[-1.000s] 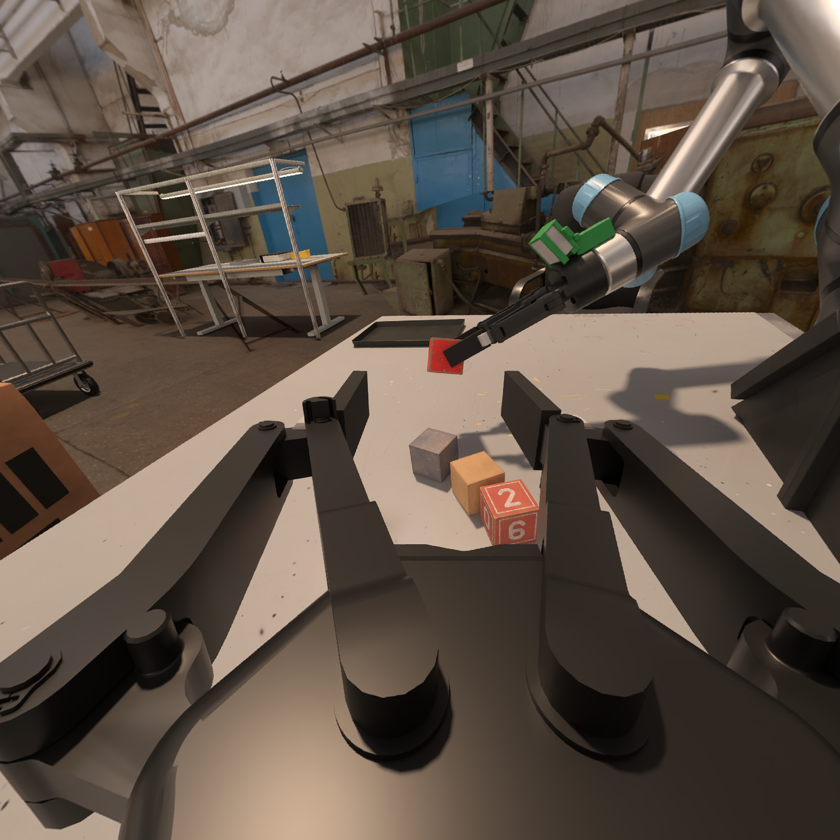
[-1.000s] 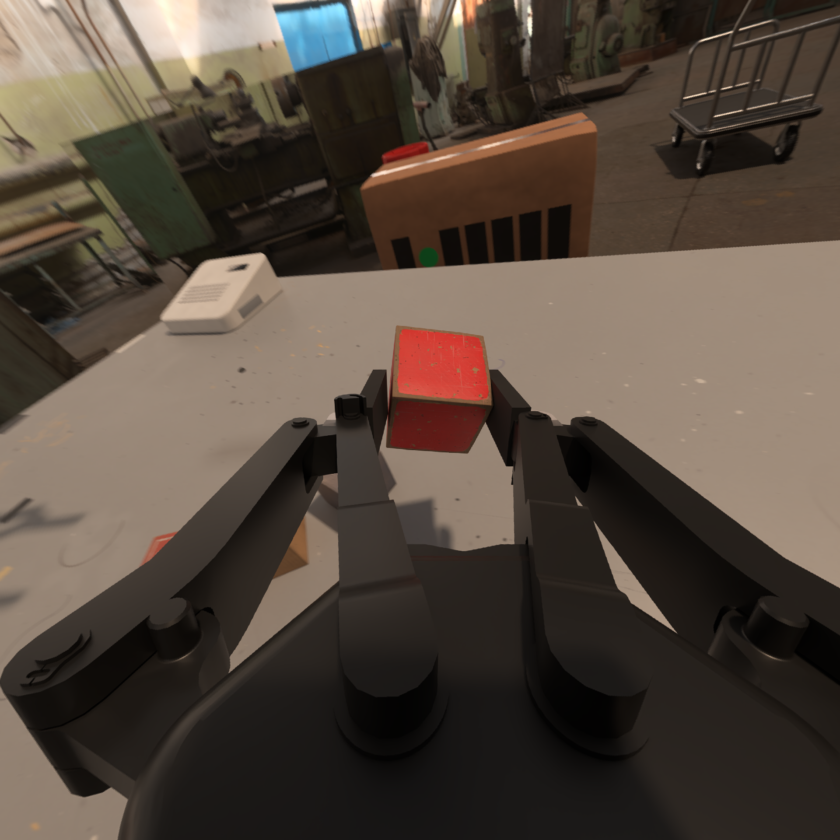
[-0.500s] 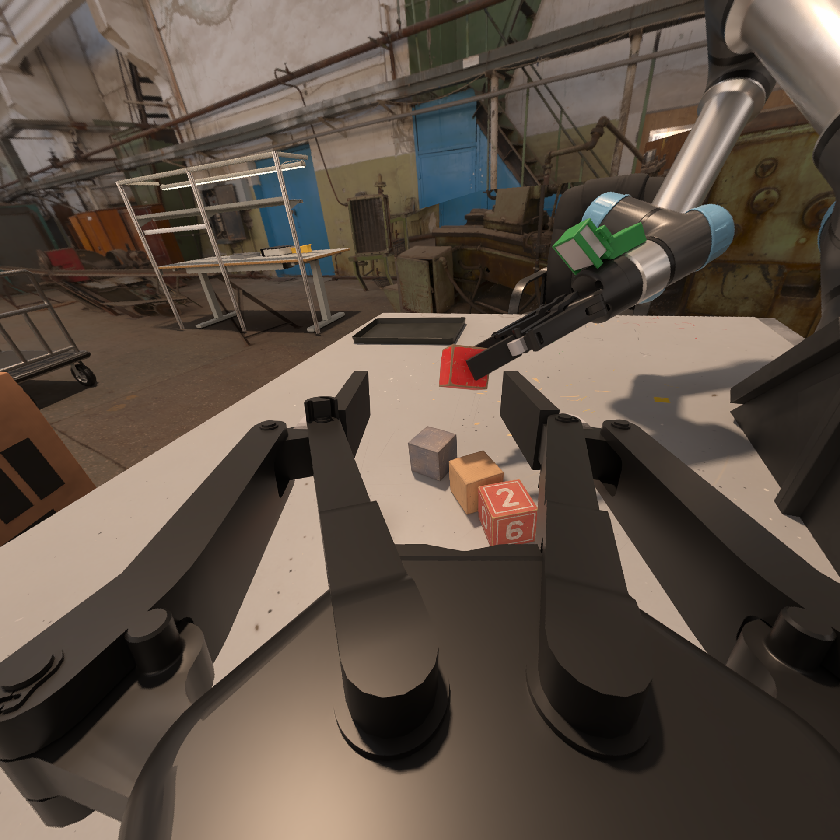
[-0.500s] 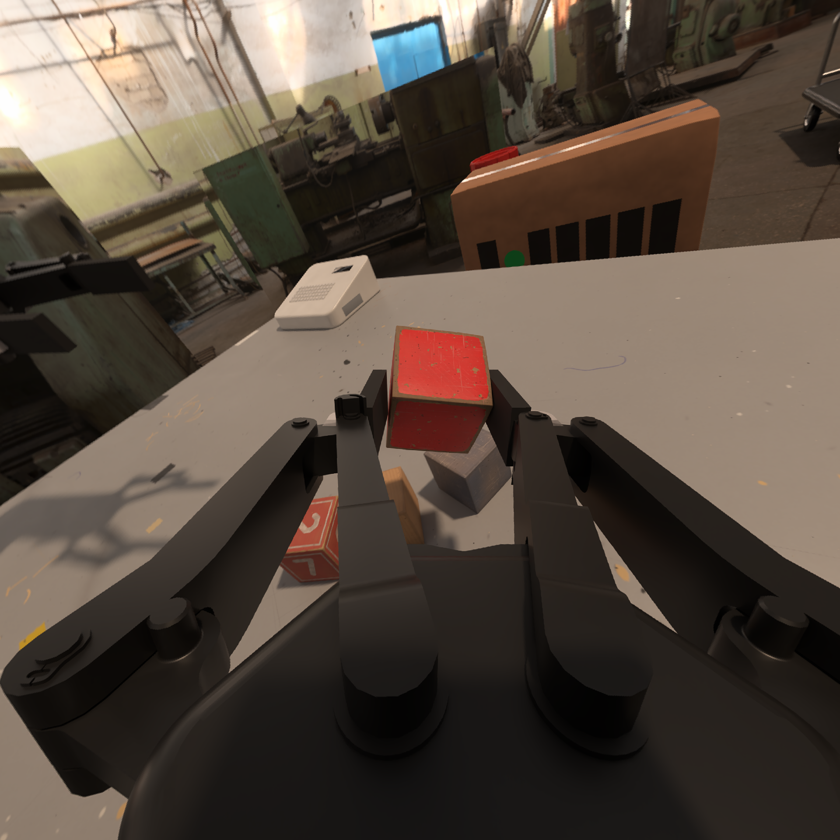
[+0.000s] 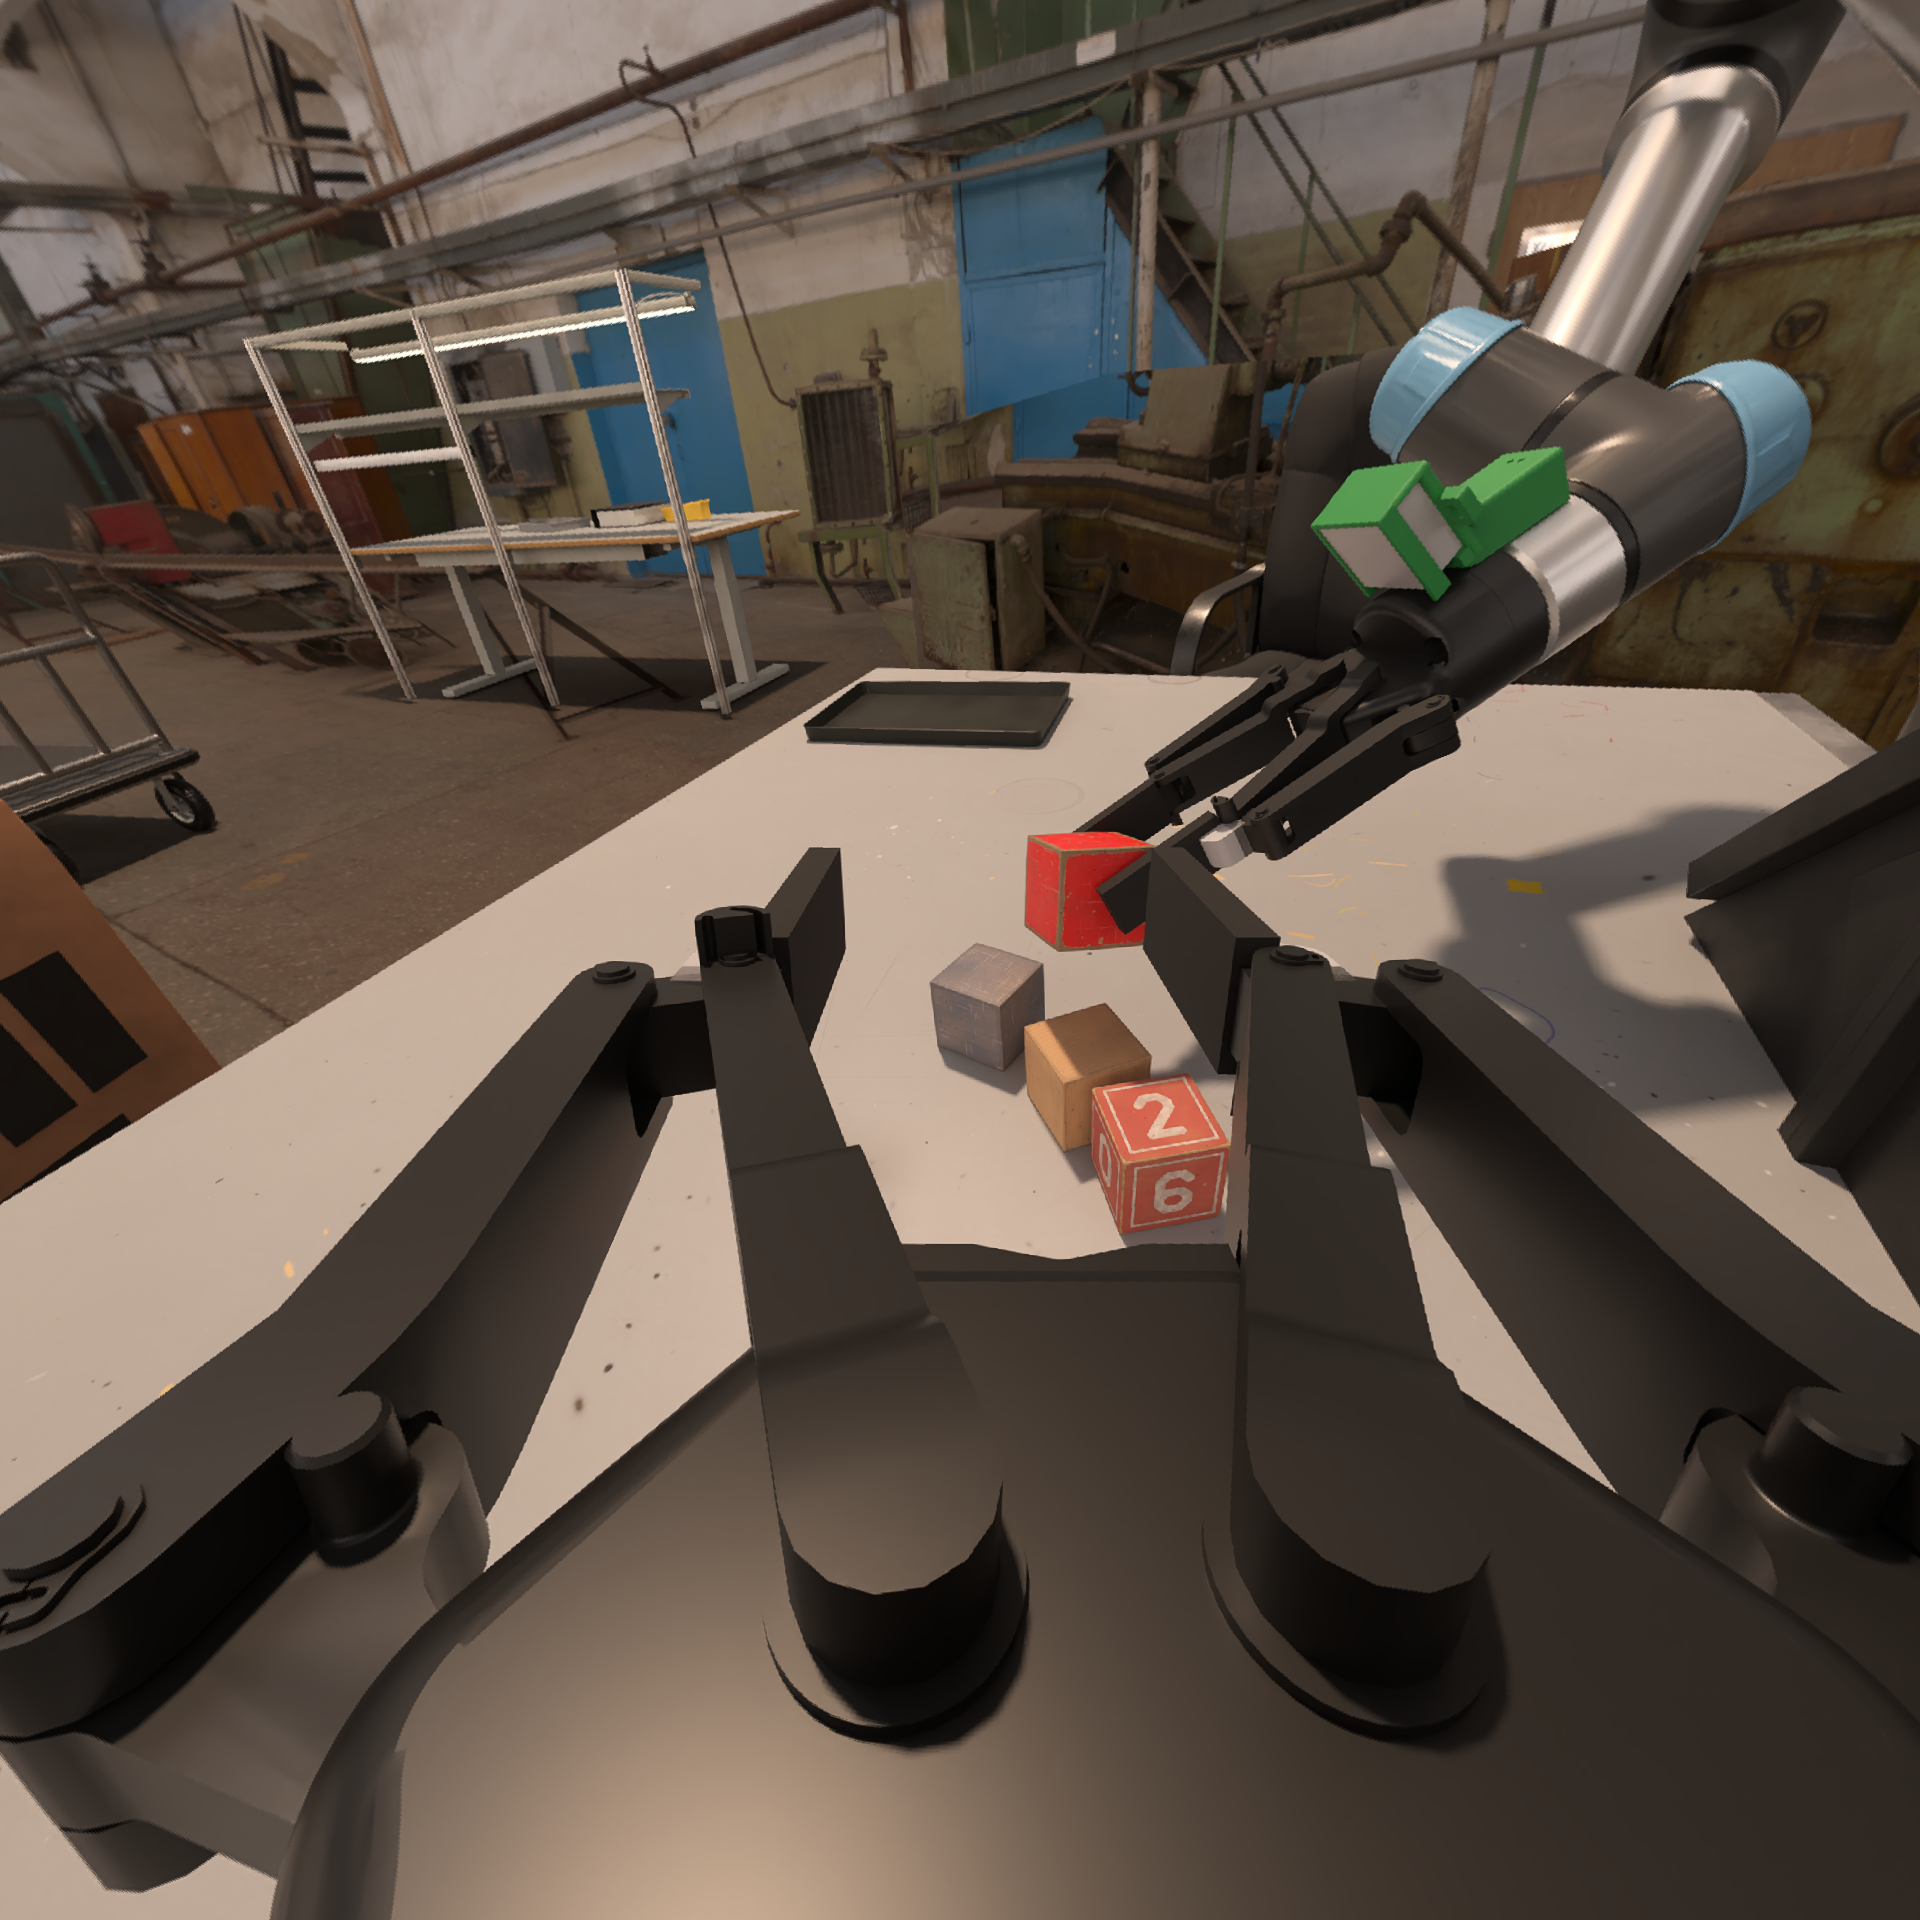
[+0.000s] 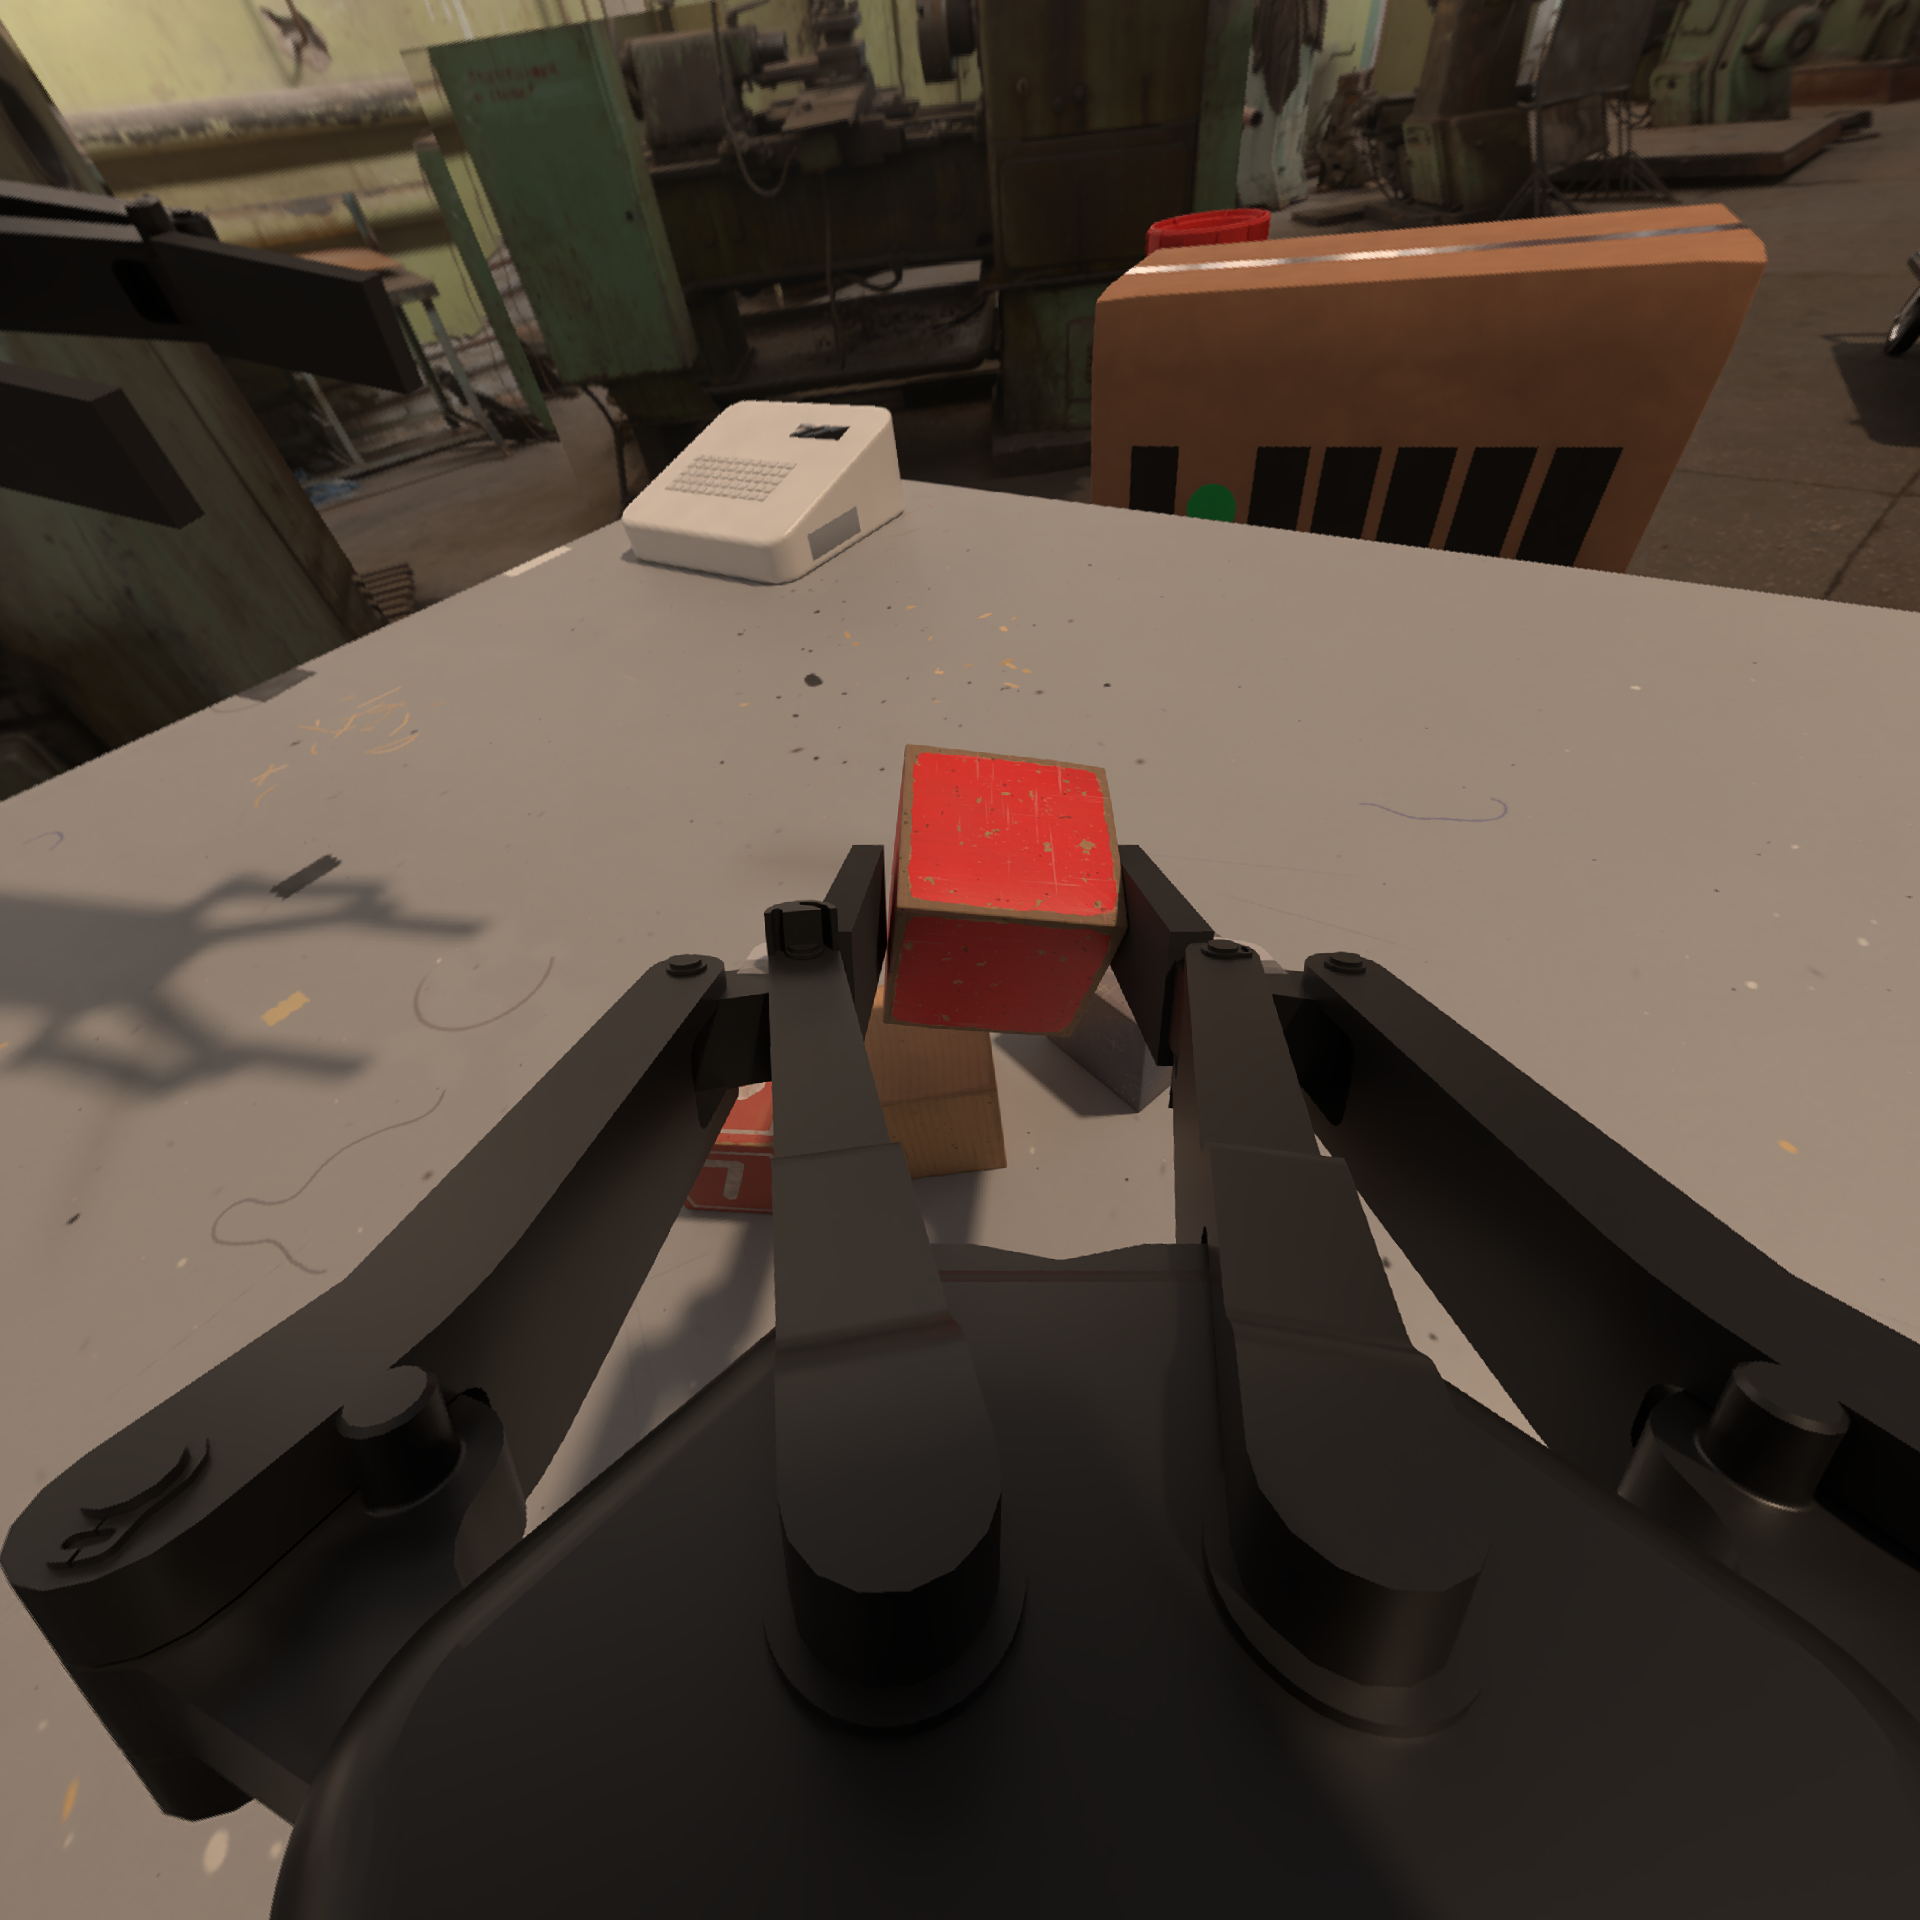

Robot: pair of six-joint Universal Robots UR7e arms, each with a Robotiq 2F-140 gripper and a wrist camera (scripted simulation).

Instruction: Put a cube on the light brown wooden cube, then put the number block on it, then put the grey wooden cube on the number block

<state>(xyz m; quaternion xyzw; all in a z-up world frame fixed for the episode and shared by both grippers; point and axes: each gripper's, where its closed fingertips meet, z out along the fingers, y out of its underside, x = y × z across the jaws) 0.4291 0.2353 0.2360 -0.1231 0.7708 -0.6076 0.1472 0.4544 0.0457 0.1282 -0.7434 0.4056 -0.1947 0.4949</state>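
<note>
Grey speckled bench (image 6: 1351, 727) set in workshop hall. Red cube (image 6: 1003, 904) gripped by right claw (image 6: 1003, 935) above light brown wooden cube (image 5: 1081, 1060); left claw (image 5: 997, 956) spread, nothing held.

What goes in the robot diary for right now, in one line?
right gripper: holds red cube above light brown cube | left gripper: open, empty | stack: not started

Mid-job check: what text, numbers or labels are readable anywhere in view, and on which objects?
I do not quote writing; this is where it stands.
number block: white numerals on its red faces, legible.
green cabinet behind the table: faint lettering, too blurred to read.
white device on the table: dark label patch, too small to read.
red cube: no marks.
</note>
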